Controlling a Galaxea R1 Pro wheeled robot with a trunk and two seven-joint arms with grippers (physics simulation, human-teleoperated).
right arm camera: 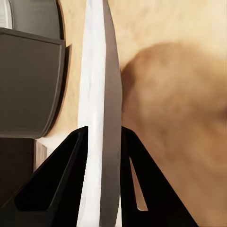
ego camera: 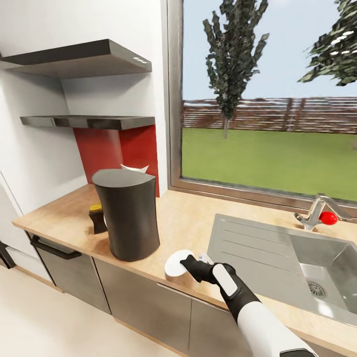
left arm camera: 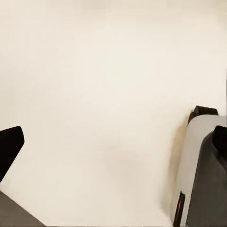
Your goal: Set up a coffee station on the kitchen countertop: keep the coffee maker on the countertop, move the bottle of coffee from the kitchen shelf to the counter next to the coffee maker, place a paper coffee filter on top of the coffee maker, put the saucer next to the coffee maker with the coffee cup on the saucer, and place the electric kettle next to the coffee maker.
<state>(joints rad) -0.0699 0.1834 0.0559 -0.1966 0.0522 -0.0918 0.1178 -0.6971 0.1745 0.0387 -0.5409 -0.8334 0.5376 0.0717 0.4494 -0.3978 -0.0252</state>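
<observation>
The tall dark-grey coffee maker [ego camera: 127,218] stands on the beige countertop [ego camera: 188,223], with the white paper coffee filter [ego camera: 135,169] on its flat top. The small bottle of coffee [ego camera: 97,218] with a tan cap stands close on its left. My right gripper [ego camera: 191,266] is shut on the rim of the white saucer [ego camera: 176,263], holding it low over the counter's front edge to the right of the coffee maker. The right wrist view has the saucer [right arm camera: 97,71] edge-on between the black fingers [right arm camera: 61,179], with the coffee maker [right arm camera: 28,85] beside it. My left gripper [left arm camera: 113,142] hangs open over pale floor. Coffee cup and electric kettle are out of view.
A steel sink [ego camera: 297,263] with a drainboard and a red-knobbed faucet [ego camera: 320,214] takes up the counter's right side. Two black kitchen shelves [ego camera: 89,121] hang on the wall above the left end. A large window runs behind the counter. Bare counter lies between the coffee maker and the sink.
</observation>
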